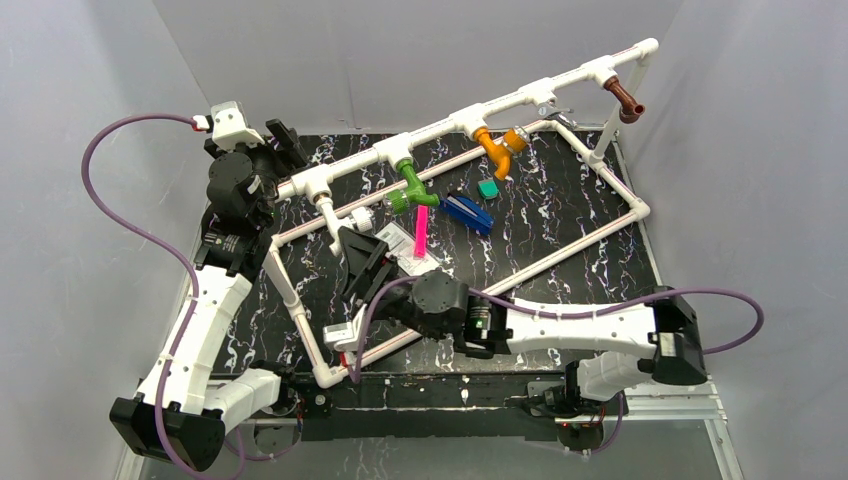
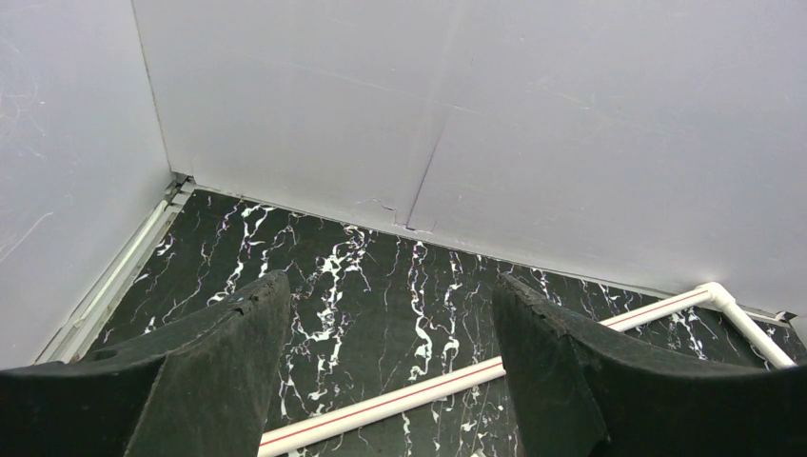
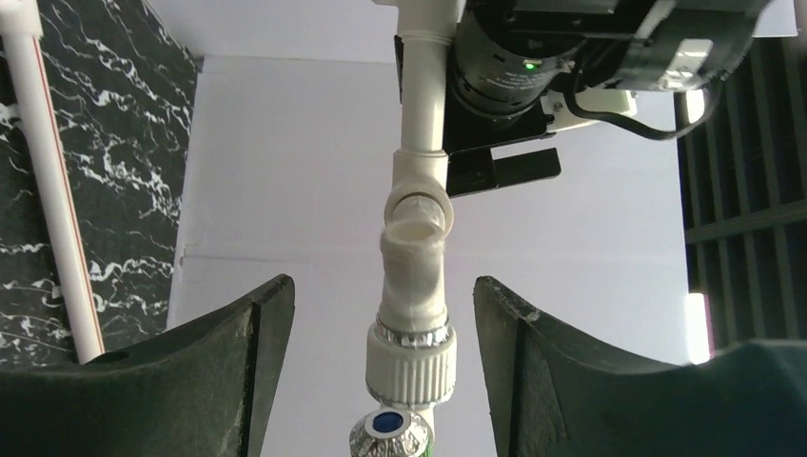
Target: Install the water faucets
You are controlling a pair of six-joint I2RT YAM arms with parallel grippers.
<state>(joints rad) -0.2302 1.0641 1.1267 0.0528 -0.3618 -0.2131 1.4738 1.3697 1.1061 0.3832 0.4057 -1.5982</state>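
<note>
White plastic marks out the white faucet (image 1: 335, 218), which hangs from the tee (image 1: 316, 184) nearest the left end of the raised rail of the pipe frame (image 1: 520, 98). In the right wrist view this white faucet (image 3: 414, 314) runs up the middle of the picture, its ribbed collar low down and a blue-capped knob just below that. The right arm's fingers (image 3: 190, 381) stand wide on either side of it, with a clear gap on both sides and no contact. From above, the right arm's fingers (image 1: 362, 262) point up at the faucet from the near side. Along the same rail to the right hang the green faucet (image 1: 410, 186), the orange faucet (image 1: 497, 148) and, at the far end, the brown faucet (image 1: 626, 101). On the black marbled counter (image 1: 560, 215) inside the frame lie a pink stick (image 1: 421, 232), a flat blue piece (image 1: 467, 212) and a small green block (image 1: 488, 187). The left arm's fingers (image 1: 288, 145) hover by the rail's left end, and the left wrist view shows these fingers (image 2: 190, 381) spread wide and holding nothing.
</note>
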